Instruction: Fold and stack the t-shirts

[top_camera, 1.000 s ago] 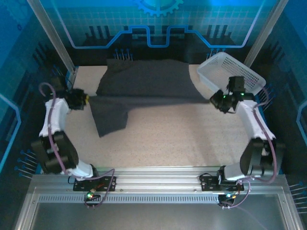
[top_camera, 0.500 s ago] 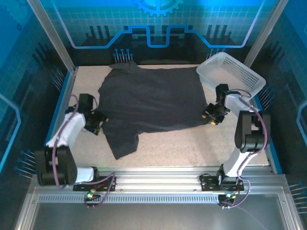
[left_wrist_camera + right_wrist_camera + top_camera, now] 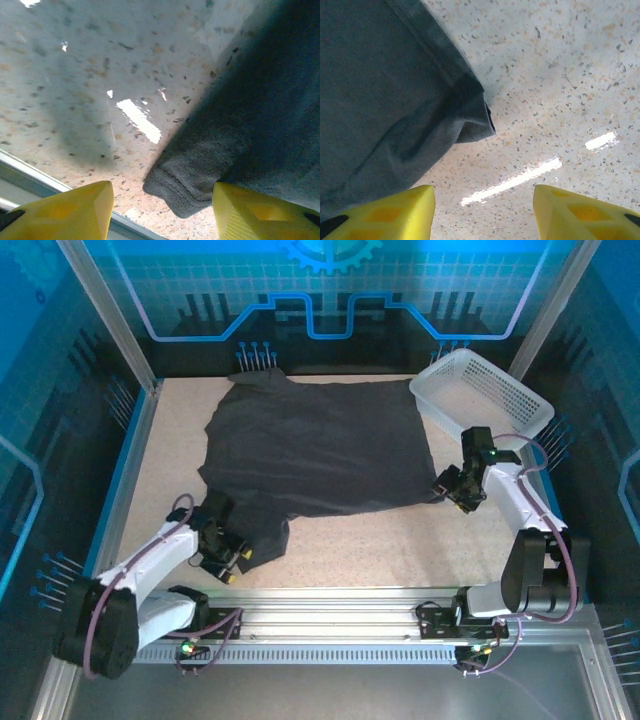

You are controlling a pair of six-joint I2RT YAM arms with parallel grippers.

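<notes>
We see the t-shirt point(image 3: 320, 445) spread on the surface point(image 3: 390, 545); the left gripper point(image 3: 162, 200) and the right gripper point(image 3: 482, 210) stand open at its edges.

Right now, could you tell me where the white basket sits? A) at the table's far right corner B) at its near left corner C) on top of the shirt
A: the basket stands at the far right corner of the table, beside the spread shirt rather than on it.
</notes>
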